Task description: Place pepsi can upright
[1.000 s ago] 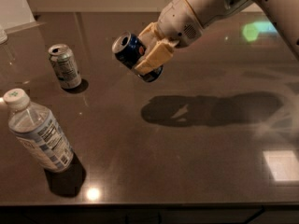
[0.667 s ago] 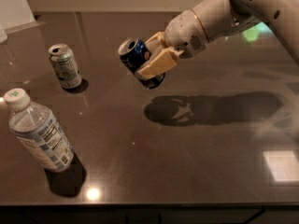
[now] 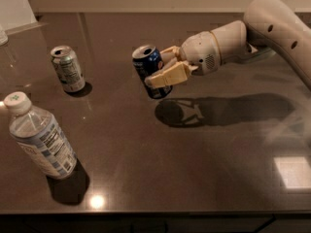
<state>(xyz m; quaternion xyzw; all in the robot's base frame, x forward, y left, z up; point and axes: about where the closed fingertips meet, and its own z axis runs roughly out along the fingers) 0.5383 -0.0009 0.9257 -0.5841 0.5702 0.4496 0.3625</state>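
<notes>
The pepsi can (image 3: 149, 67) is dark blue with a silver top and is held above the middle of the dark table (image 3: 160, 154). It is almost upright, tilted slightly. My gripper (image 3: 163, 68) reaches in from the right and is shut on the can, one tan finger (image 3: 167, 75) across its front and one behind it. The can's shadow lies to the lower right of it, so the can seems to be a little above the table.
A pale green-white can (image 3: 67, 68) stands upright at the left. A clear plastic water bottle (image 3: 40, 137) with a white cap stands at the front left. The table's front edge runs along the bottom of the view.
The arm has swung and lowered, and the can in the gripper has turned from leaning steeply to nearly upright.
</notes>
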